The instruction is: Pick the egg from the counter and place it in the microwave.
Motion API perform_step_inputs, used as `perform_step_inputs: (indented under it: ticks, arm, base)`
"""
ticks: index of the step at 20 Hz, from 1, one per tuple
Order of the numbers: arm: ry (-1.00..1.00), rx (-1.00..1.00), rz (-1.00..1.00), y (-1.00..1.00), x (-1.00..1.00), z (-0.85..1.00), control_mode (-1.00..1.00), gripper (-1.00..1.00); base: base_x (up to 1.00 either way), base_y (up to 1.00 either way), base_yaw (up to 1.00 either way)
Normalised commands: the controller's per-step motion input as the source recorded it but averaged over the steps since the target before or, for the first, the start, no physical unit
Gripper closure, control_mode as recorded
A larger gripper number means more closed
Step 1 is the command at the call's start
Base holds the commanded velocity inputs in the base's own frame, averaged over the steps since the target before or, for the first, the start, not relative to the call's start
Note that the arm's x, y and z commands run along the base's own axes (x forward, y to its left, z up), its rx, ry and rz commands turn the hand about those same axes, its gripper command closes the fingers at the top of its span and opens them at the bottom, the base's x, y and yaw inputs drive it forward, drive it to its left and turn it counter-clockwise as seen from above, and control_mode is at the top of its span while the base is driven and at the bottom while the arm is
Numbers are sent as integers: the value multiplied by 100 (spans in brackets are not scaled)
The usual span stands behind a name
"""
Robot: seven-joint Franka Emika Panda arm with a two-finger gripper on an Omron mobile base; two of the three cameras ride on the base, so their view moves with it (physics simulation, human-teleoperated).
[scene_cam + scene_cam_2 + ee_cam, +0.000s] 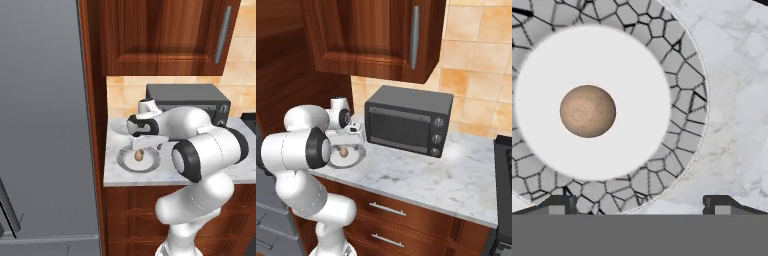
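Note:
The tan egg (pixel 139 155) (pixel 343 152) (pixel 588 111) lies in the white centre of a plate with a cracked grey rim (pixel 122 163) (pixel 359 157) (pixel 682 75). The plate stands on the white marble counter (pixel 113 175) (pixel 421 175) (pixel 737 100) near its left end. My gripper (pixel 140 145) (pixel 345 143) (pixel 639 202) hangs just above the plate, pointing down and open, holding nothing. In the hand view the egg sits left of the line between the fingertips (pixel 561 204). The microwave is in view.
The small dark grey boxy microwave (pixel 187 95) (pixel 406 122) stands on the counter right behind the plate. A second pale plate (pixel 120 127) lies further back. A tall grey fridge (pixel 45 125) borders the counter's left end; wood cabinets (pixel 371 35) hang above. A dark stove edge (pixel 504 165) lies right.

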Motion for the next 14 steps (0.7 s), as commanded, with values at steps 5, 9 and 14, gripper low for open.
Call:
perform_step_inputs:
  ticks: [5, 9, 14]
  arm:
    - [2, 0, 0, 6, 6, -7, -100, -100]
    - [0, 0, -1, 0, -5, -20, -100, -100]
    - [0, 1, -5, 2, 1, -45, -100, -100]
  base:
    - [0, 0, 0]
    - [0, 0, 0]
    - [0, 0, 0]
